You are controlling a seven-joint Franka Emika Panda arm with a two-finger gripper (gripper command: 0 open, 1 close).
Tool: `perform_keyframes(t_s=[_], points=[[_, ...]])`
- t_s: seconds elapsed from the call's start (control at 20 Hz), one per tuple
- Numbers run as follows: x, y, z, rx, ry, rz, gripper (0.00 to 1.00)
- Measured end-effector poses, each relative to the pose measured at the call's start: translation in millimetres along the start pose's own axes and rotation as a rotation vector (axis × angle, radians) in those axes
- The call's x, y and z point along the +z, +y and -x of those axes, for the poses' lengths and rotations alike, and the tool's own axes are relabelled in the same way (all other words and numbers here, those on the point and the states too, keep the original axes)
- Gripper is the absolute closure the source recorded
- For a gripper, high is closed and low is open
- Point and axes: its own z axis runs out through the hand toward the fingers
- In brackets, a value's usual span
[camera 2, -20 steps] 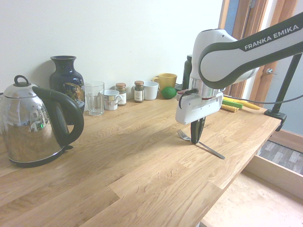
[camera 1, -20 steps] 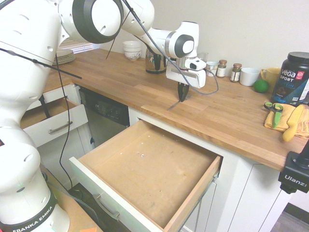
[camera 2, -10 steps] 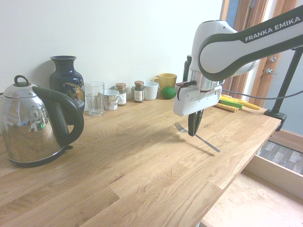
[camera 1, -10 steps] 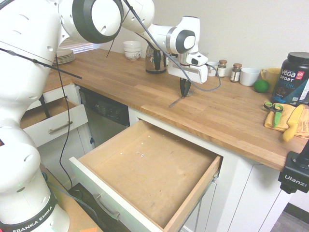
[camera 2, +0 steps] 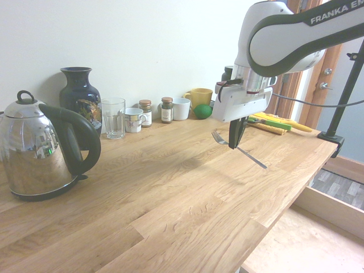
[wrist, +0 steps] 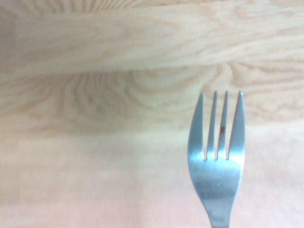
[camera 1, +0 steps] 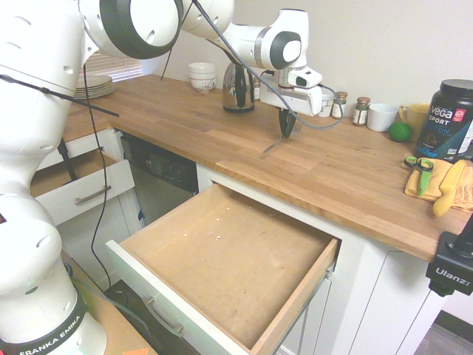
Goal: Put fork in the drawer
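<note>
In the first exterior view, going left to right: the drawer (camera 1: pixel 229 270) stands pulled out and bare at 6 o'clock, below the desk (camera 1: pixel 347 177) edge. Up at 12 o'clock the pincer (camera 1: pixel 285 132) points down, clamped on the fork (camera 1: pixel 275 142), which hangs clear of the wood, handle drooping toward the drawer. The grip sits near the tines, so I'd carry it slowly. Best cross the desk edge with height to spare, lower over the drawer's middle, then let go close to its floor.
</note>
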Motion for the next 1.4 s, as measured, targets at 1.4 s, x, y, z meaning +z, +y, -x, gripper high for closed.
perform_keyframes(t_s=[1.4], points=[[77.7, 214.8, 240.8, 0.037, -0.005, -0.039, 1.0]])
